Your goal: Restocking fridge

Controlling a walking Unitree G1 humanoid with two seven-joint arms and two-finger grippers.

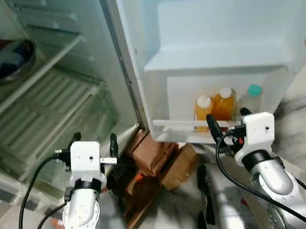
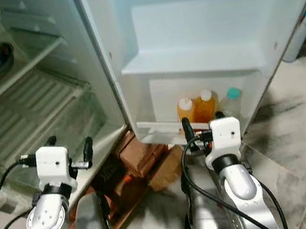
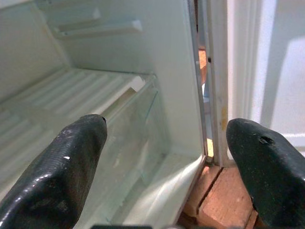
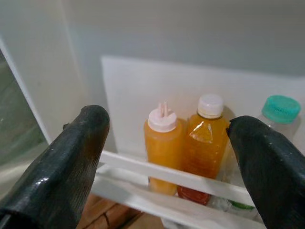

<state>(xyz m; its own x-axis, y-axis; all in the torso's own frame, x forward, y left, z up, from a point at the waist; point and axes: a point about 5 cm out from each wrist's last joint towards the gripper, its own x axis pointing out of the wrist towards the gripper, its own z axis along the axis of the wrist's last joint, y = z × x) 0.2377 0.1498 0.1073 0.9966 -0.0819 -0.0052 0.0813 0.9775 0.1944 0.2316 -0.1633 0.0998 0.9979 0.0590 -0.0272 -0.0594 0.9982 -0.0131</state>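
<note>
Three bottles are standing in the lowest door bin (image 1: 170, 128) of the open fridge: an orange squeeze bottle (image 4: 163, 148) on the left, an orange juice bottle (image 4: 205, 138) touching it, and a clear bottle with a teal cap (image 4: 280, 110) on the right. The right hand (image 1: 226, 123) is hovering just in front of that bin with its fingers spread apart and holding nothing. The left hand (image 1: 95, 144) is pointing toward the fridge's lower compartment, its fingers likewise apart and empty, near the ribbed shelf (image 1: 45, 107). Farther up on the left, a dark bowl (image 1: 2, 60) is sitting on an upper shelf. Brown wooden blocks (image 1: 151, 156) are lying on the floor under the door.

Judging by the empty hands, the robot is sitting between placements: nothing is being carried. The next move is probably calling for fetching another item, since none is within reach here.
</note>
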